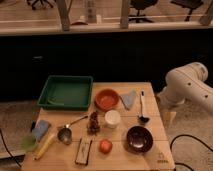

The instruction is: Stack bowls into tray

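The green tray (65,78) lies at the table's back left with nothing clearly in it. Just right of it, the orange-red bowl (107,99) rests upright on the wood. The dark brown bowl (139,138) sits near the front right corner. My gripper (168,117) hangs off the white arm beyond the table's right edge, well above the tabletop's height and right of both bowls. It is open, holds nothing, and touches neither bowl.
A white cup (112,119), pine cone (93,123), metal cup with long handle (65,135), ladle (142,107) and blue cloth (129,99) crowd the middle. An orange fruit (105,146), a small box (83,150), a banana (44,146) and a blue sponge (41,128) lie along the front.
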